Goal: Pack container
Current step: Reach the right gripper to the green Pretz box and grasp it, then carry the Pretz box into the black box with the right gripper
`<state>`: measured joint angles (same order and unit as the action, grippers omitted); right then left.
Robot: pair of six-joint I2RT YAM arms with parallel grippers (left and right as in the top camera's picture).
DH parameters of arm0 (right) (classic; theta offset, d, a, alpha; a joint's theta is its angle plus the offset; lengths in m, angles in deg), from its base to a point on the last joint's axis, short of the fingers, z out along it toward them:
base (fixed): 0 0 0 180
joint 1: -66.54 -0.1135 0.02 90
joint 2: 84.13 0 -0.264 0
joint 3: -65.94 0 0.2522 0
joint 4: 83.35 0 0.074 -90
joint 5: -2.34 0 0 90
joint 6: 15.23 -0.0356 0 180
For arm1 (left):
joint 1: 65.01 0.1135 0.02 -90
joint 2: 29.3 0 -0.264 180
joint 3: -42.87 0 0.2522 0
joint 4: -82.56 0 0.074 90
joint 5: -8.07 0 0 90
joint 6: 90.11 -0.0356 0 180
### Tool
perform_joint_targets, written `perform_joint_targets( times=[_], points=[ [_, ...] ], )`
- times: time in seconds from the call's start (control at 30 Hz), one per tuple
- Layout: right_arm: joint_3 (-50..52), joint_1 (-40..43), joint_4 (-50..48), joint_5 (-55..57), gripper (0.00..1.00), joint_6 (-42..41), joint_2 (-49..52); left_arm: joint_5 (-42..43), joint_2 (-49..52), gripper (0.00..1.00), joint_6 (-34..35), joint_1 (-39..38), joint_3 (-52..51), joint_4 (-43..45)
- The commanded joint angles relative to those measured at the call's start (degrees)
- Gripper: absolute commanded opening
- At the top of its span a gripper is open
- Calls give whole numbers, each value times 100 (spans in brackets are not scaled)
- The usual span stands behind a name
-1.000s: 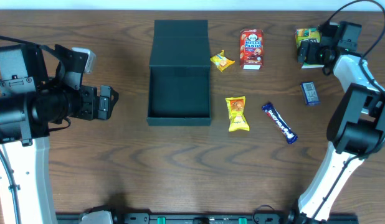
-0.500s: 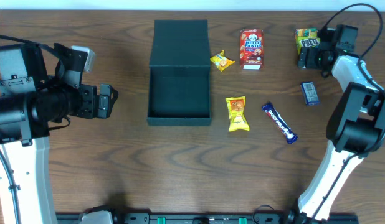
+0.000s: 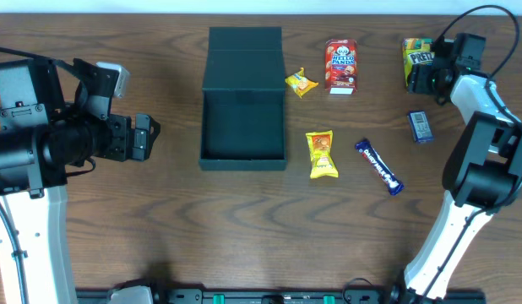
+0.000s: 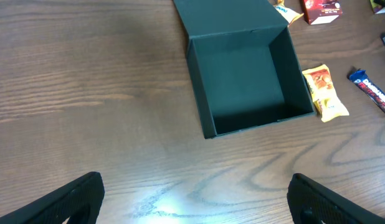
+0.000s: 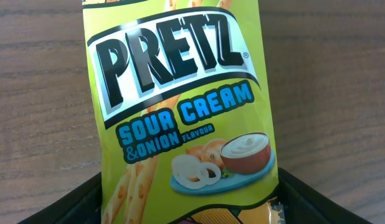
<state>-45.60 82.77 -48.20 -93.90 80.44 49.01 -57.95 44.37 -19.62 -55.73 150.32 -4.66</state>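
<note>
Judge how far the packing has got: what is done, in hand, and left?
Done: the dark teal-black rectangular cardboard container lies open, nothing inside. In hand: the right gripper straddles the green Pretz snack packet; whether it grips is unclear. Left: all six snacks are outside it.

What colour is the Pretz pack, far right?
The Pretz pack is lime green, black and blue lettering; best in right wrist view.

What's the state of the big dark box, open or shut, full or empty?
Open and empty: the container has its lid folded back, and its bare floor shows in both views.
</note>
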Motion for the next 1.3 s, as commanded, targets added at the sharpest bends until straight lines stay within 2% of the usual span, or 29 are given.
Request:
perform_joint_targets(
  times=[0.0, 0.27, 0.5, 0.67, 0.77, 1.0, 1.2, 1.27],
  points=[
    [-81, 20, 94, -72, 68, -282, -4, -20, -17, 95, 24, 13, 87, 0],
    [-83, -26, 413, -380, 65, -313, -807, -22, -20, 95, 22, 13, 87, 9],
    [-83, -400, 802, -568, 64, -546, -1661, -61, -20, 95, 22, 13, 87, 144],
    [-83, -1019, 1263, -625, 65, -616, -2162, -94, -20, 95, 20, 13, 87, 240],
    [-83, -1451, 1534, -627, 65, -815, -2312, -426, -17, 95, 22, 13, 87, 238],
    [-83, -2540, 2081, -1344, 64, -1386, -2352, -660, -20, 95, 22, 13, 87, 240],
    [-81, -3604, 2223, -1360, 67, -1517, -2352, -660, -20, 95, 22, 13, 87, 240],
    [-79, -3976, 2267, -1187, 66, -1784, -2341, -660, -20, 95, 24, 13, 87, 238]
  ],
)
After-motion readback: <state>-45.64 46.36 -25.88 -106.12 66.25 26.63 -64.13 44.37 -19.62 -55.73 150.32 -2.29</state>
